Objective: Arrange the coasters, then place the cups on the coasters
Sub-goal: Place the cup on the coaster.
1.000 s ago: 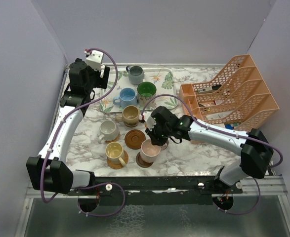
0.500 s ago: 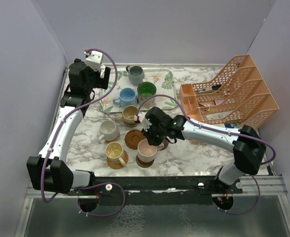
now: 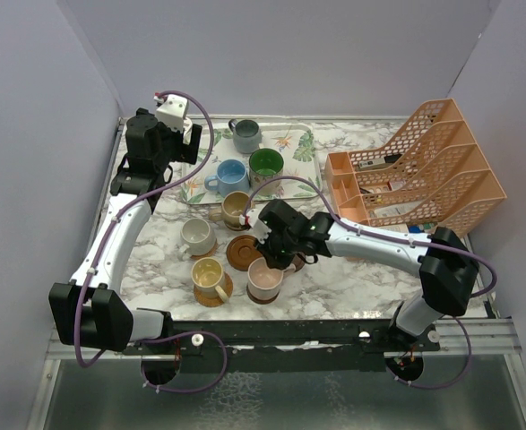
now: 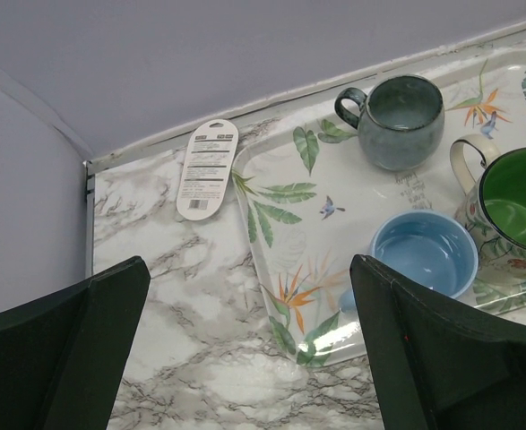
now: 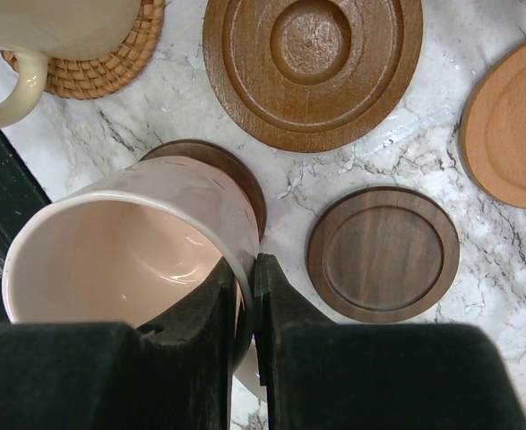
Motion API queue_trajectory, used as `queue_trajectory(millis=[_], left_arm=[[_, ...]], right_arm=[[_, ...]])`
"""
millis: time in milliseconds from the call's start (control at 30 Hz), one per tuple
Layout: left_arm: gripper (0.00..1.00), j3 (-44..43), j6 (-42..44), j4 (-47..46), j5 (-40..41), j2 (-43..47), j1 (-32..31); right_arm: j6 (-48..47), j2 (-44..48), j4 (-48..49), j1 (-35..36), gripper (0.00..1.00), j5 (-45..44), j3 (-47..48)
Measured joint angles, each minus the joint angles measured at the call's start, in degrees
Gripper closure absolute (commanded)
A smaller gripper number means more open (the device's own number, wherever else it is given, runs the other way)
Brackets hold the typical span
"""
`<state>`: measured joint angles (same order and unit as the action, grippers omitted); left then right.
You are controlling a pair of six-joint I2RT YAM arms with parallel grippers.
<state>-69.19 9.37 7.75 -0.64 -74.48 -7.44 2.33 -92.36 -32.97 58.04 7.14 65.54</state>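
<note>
Jaws of the right gripper (image 5: 247, 269) pinch tight on the rim of the pink cup (image 5: 110, 251), low and left in the wrist frame, over a dark coaster (image 5: 216, 161); we cannot tell whether the cup rests on it; in the overhead frame's upper left we see the left gripper (image 4: 249, 269) spread wide above the leaf-patterned tray (image 4: 271, 179).

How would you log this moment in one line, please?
left gripper: open, over tray edge | right gripper: shut on pink cup rim | pink cup: over dark coaster, contact unclear
</note>
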Motion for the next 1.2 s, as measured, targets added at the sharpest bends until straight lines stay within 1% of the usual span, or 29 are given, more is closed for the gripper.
queue_trajectory(millis=[233,667,1200], left_arm=[[0.01,0.35,0.07,-0.02,-0.39,0.00,0.00],[0.01,0.66,0.31,-0.22,-0.55,0.00,0.00],[0.01,0.68,0.57,-0.42,-0.90,0.00,0.00]], right_arm=[[0.20,-0.02,0.09,0.55,0.84,-0.07,-0.02],[0.66,-0.02,1.29,0.96,0.75,0.02,-0.46],[0.92,-0.02,2.34,1.25,0.70,0.24,-1.55]])
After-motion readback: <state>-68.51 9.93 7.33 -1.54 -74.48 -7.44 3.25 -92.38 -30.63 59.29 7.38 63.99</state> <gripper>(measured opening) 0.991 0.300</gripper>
